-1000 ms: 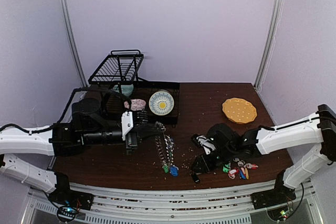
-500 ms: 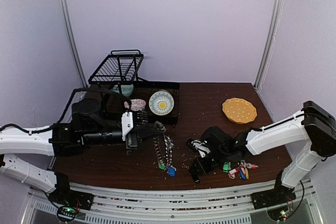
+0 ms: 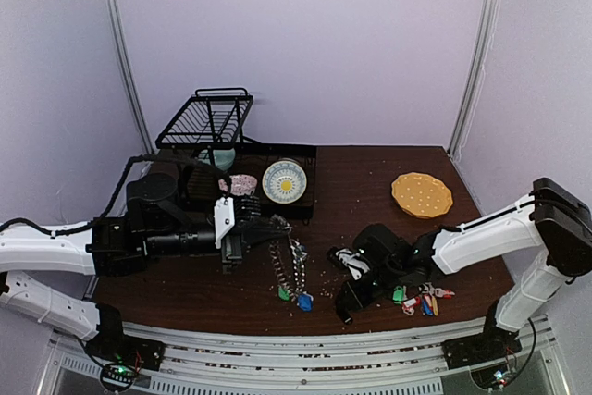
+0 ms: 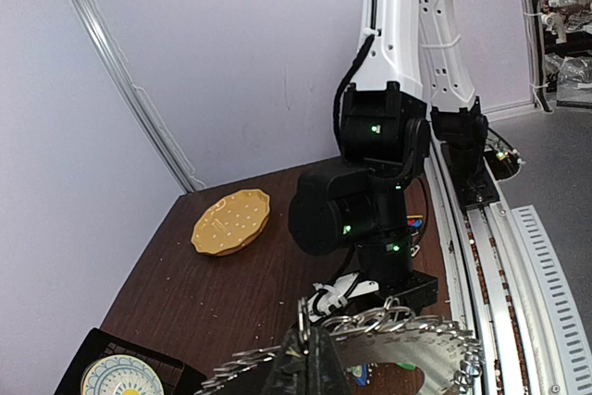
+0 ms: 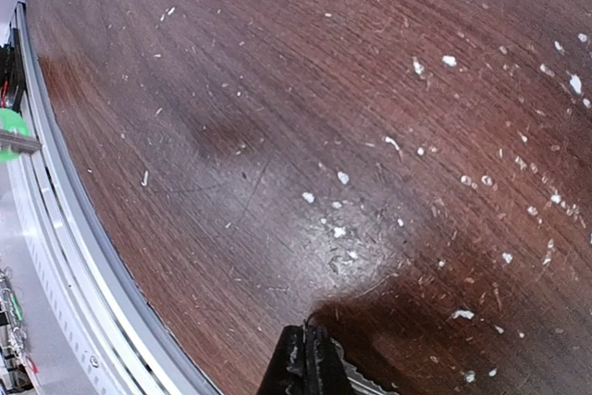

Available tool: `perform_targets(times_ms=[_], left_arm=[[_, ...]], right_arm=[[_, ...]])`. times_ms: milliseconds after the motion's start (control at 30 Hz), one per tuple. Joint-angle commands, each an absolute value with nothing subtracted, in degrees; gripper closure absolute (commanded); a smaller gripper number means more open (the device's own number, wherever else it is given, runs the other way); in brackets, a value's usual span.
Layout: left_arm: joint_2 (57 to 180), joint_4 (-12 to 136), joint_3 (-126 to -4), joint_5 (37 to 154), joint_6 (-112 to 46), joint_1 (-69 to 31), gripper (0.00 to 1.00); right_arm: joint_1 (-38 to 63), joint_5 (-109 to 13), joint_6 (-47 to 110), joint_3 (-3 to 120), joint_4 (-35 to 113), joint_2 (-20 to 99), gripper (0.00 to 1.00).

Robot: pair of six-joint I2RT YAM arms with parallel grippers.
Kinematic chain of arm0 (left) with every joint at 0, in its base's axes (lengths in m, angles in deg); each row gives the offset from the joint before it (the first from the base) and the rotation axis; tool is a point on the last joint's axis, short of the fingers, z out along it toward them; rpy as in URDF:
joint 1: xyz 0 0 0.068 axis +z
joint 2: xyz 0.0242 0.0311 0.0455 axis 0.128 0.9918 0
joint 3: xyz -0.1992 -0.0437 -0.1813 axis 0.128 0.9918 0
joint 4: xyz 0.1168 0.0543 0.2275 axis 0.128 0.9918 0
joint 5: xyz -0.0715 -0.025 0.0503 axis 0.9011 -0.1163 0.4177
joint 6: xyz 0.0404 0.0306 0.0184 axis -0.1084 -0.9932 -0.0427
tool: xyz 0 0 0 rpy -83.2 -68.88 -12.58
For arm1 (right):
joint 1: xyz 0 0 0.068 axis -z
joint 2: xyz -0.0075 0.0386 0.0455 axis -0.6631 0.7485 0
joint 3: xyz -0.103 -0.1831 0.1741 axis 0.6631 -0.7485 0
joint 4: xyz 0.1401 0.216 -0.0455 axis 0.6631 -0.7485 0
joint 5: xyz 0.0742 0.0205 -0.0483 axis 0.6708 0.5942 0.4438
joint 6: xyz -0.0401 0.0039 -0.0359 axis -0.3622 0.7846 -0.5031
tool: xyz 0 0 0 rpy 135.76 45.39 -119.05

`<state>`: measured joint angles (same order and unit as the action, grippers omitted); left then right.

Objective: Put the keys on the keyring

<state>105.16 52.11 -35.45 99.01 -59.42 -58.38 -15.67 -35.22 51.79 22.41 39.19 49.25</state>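
Observation:
The keyring (image 3: 289,261), a flat dark grey ring hung with small silver rings, dangles edge-on above the table with blue and green tags at its low end. My left gripper (image 3: 268,227) is shut on its upper rim. The left wrist view shows the black fingers (image 4: 308,339) pinching the keyring (image 4: 420,343). My right gripper (image 3: 344,306) points down at the table near the front edge and is shut. In the right wrist view, a toothed silver key (image 5: 362,382) of the keys pokes out from between its closed fingers (image 5: 308,332). The rest of the keys is hidden.
A bunch of keys with coloured tags (image 3: 422,301) lies right of my right gripper. A yellow dotted plate (image 3: 422,194) sits at the back right. A black tray (image 3: 305,159) with a patterned plate (image 3: 284,180) and a wire rack (image 3: 208,122) stands at the back left. Crumbs dot the wood.
My right gripper has closed from open and shifted left towards the front edge. The left arm holds still with the keyring, whose lower end has swung slightly.

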Motion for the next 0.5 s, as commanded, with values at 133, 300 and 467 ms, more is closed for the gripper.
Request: perform_targets(times_ms=[133, 300, 467], left_arm=[[104.2, 49.2, -36.9, 98.9, -60.1, -58.7, 1.00], [104.4, 49.5, -36.9, 98.5, -60.6, -58.8, 1.00], [104.5, 49.8, -37.1, 98.3, -61.1, -59.3, 1.00]], right_arm=[[-15.7, -35.8, 50.0, 24.6, 35.8, 48.9, 1.00], [-15.7, -32.4, 45.4, 29.3, 32.5, 40.7, 1.00], [-15.7, -27.9, 41.3, 32.8, 34.6, 30.4, 1.00]])
